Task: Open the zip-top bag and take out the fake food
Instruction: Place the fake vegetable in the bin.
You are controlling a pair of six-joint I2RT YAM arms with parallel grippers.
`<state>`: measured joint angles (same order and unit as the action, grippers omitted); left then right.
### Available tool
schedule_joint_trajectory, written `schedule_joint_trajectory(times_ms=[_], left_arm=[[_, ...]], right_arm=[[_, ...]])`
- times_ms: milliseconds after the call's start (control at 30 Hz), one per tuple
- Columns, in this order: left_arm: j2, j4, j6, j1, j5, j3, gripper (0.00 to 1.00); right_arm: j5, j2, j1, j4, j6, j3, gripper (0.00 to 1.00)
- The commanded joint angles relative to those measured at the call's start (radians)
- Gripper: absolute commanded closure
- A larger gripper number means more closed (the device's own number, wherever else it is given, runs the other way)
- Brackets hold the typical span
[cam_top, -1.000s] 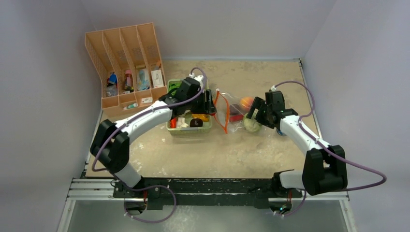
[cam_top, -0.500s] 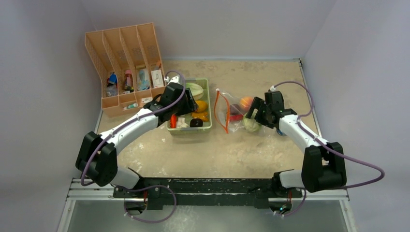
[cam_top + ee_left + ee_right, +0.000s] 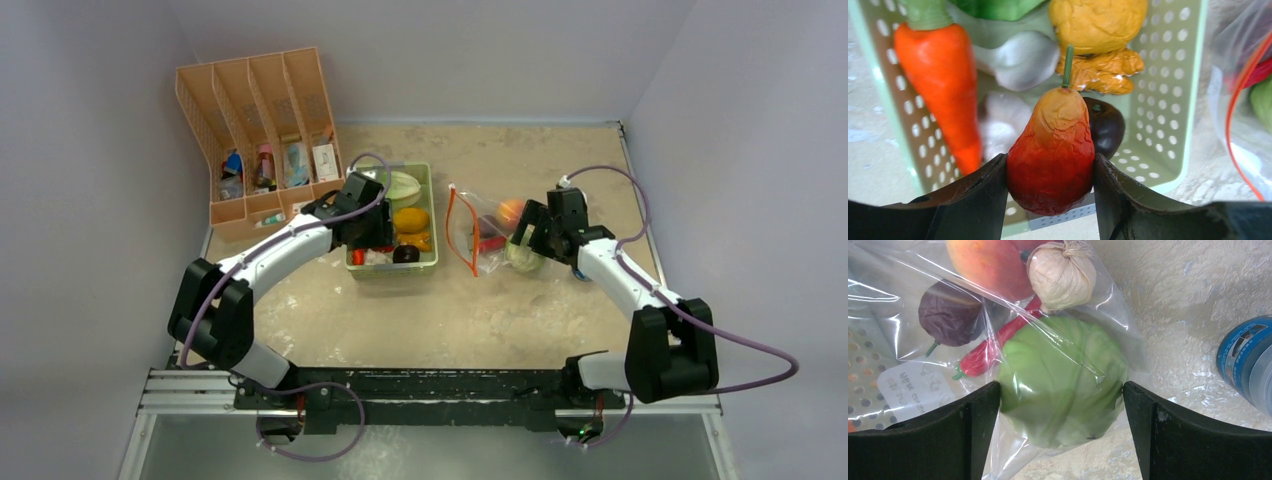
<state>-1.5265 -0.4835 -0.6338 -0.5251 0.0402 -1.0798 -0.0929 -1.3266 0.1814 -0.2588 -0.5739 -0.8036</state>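
**Holds closed on the left side only**

In the left wrist view, the left gripper (image 3: 1049, 160) is clamped on a wrinkled red-and-orange toy pear (image 3: 1050, 140) with a thin green stem. Both black fingers (image 3: 983, 192) press its flanks at the bottom centre of the frame. Behind the pear lies the perforated pale-green plastic tray (image 3: 1178, 100), which holds an orange plastic carrot (image 3: 940, 85) at the upper left, a knobbly yellow piece (image 3: 1098, 22) at the top and a dark round fruit (image 3: 1108, 127) just right of the pear.

In the top view, the crinkly transparent plastic zip-top bag (image 3: 485, 235) lies on the sandy table (image 3: 450, 310) right of centre, just beside the tray. Its orange-red zip strip (image 3: 462, 232) is bowed on the side nearest the tray.

In the right wrist view, the right gripper (image 3: 1060, 387) is open around the round pale-green toy cabbage (image 3: 1063, 370) inside the bag, with a finger at each side. Also inside the bag are an orange-pink peach (image 3: 985, 262) at the top, a beige garlic bulb (image 3: 1060, 272) beside it, a red chili (image 3: 990, 350) and a dark purple fruit (image 3: 950, 312) at the left. A blue can (image 3: 1248, 365) stands at the right edge, outside the bag.
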Motion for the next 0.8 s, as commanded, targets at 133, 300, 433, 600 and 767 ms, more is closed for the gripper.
schedule_joint_trajectory(times_ms=[133, 300, 433, 600, 767], left_arm=[[-0.009, -0.166, 0.115, 0.011, 0.100, -0.112, 0.50], [0.008, -0.145, 0.143, 0.010, 0.037, -0.103, 0.43], [0.008, -0.197, 0.153, 0.011, 0.103, -0.104, 0.39], [0.025, -0.181, 0.146, 0.011, 0.107, -0.087, 0.32], [0.046, -0.162, 0.135, 0.011, 0.115, -0.085, 0.30]], right_arm=[[-0.030, 0.031, -0.002, 0.013, 0.018, -0.025, 0.06], [-0.050, 0.070, -0.002, 0.014, 0.005, -0.018, 0.06], [-0.048, 0.139, -0.002, 0.031, -0.013, 0.000, 0.05], [-0.026, 0.171, -0.002, 0.048, -0.013, 0.016, 0.05], [-0.020, 0.152, -0.002, 0.035, -0.012, 0.011, 0.05]])
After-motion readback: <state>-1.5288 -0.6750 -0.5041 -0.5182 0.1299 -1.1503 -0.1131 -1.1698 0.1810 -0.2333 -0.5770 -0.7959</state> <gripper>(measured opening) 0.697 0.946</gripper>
